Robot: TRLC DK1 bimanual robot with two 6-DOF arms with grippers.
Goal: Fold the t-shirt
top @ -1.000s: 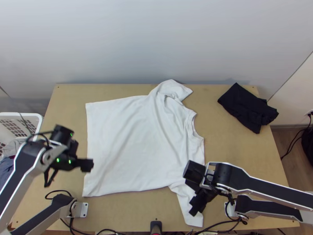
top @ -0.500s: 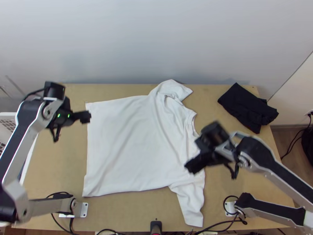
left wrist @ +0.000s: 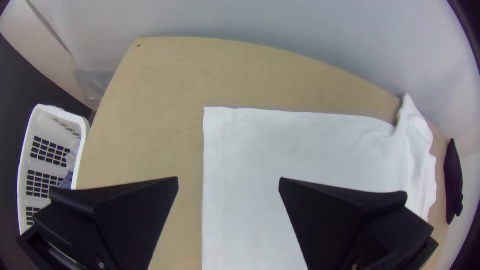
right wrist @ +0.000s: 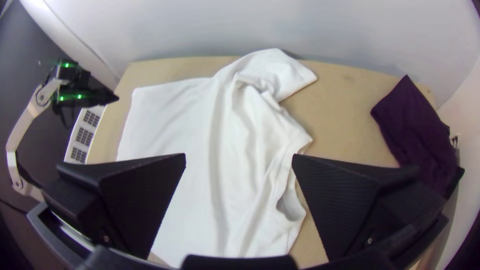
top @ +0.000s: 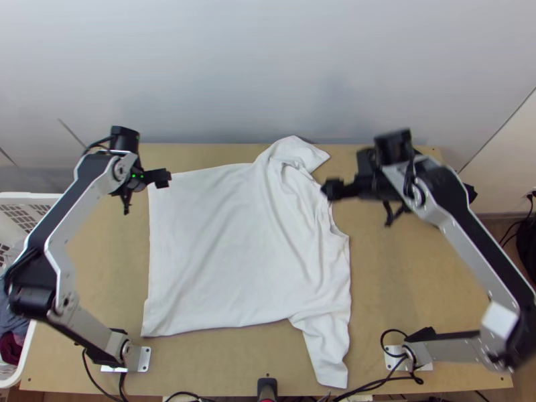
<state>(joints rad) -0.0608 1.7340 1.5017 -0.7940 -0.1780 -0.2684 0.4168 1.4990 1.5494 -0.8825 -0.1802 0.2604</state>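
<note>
While the t-shirt [top: 234, 248] is laid spread on the table [top: 402, 281], its long axis is turned crosswise between the two arms: the hem is set toward the left arm's side, the neck opening [right wrist: 289, 207] toward the right arm's. The far sleeve [top: 298, 151] is left rumpled beside the shoulder, and the near sleeve [top: 325, 352] is stretched out toward the arms' bases.

The far corner of the hem [left wrist: 215, 120] is found just ahead of and below the left end effector [left wrist: 228, 181], whose fingers are parted wide with nothing held. The far shoulder and sleeve are placed ahead of and to the left of the right end effector [right wrist: 239, 156], which is likewise spread wide and empty, raised above the collar end.

The hem corner is thus most easily reached by the left end effector, the far sleeve by the right. Since the shirt's far edge is run roughly along the line between the two, a fold across the long axis seems to be called for, with both ends pinched and carried back toward the bases. If the rumpled sleeve is not caught together with the shoulder, the collar end may be folded askew.
</note>
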